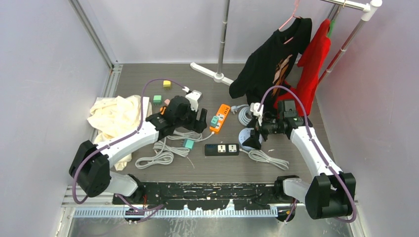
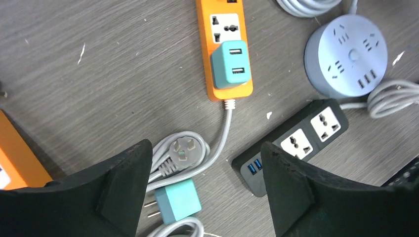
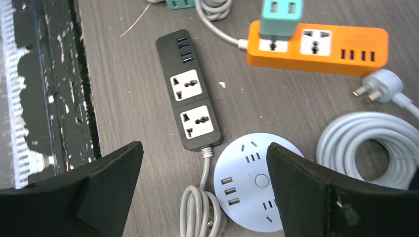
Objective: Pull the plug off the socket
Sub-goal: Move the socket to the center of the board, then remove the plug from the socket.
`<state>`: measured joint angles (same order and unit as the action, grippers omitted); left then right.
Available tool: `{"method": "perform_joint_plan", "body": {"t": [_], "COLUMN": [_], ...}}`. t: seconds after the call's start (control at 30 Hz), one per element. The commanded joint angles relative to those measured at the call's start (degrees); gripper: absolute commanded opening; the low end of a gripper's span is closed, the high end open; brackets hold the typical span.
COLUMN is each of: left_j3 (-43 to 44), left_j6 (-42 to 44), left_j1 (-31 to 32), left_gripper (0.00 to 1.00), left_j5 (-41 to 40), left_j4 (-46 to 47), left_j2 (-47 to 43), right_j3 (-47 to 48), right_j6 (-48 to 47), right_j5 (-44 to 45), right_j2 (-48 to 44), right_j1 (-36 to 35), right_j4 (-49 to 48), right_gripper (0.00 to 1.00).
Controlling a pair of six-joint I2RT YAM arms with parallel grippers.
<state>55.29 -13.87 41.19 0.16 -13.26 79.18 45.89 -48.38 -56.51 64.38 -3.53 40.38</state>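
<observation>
A teal plug [image 2: 230,64] sits in the end socket of the orange power strip [image 2: 222,29], also seen as the plug [image 3: 280,17] on the strip [image 3: 341,44]. A second teal plug [image 2: 180,200] lies loose on the table with its prongs bare, beside a grey three-pin plug [image 2: 185,148]. My left gripper [image 2: 205,145] hangs open above that loose plug, holding nothing. In the top view the left gripper [image 1: 201,120] is just left of the orange strip [image 1: 220,117]. My right gripper [image 3: 204,145] is open and empty over the round blue socket [image 3: 257,190].
A black power strip [image 1: 222,149] lies between the arms, with grey cable coils [image 1: 163,153] to its left. A cream cloth [image 1: 116,116] lies at the left. A rack with a black shirt [image 1: 276,59] and a red garment [image 1: 314,59] stands at the back right.
</observation>
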Motion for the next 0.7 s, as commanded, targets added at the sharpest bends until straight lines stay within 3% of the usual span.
{"method": "perform_joint_plan", "body": {"t": [0.0, 0.13, 0.3, 0.67], "left_j3": [-0.74, 1.66, 5.42, 28.86], "left_j6": [-11.5, -18.93, -24.56, -19.26], "left_j1": [-3.8, -5.64, -5.38, 5.85], "left_gripper": [0.8, 0.79, 0.78, 0.73], "left_j5": [6.43, 12.02, 15.01, -18.65], "left_j4": [8.8, 9.76, 8.68, -23.26], "left_j2": [0.6, 5.65, 11.78, 24.65], "right_j3": [2.8, 3.28, 2.72, -0.71], "right_j6": [-11.46, -9.95, -0.44, 15.62], "right_j5": [-1.43, 1.3, 4.81, 7.38], "right_j2": [0.84, 1.41, 2.73, 2.1], "right_j1": [-2.78, -4.69, -5.55, -5.46], "right_j4": [4.78, 3.99, -3.23, -14.24], "right_gripper": [1.0, 1.0, 1.0, 1.0]}}
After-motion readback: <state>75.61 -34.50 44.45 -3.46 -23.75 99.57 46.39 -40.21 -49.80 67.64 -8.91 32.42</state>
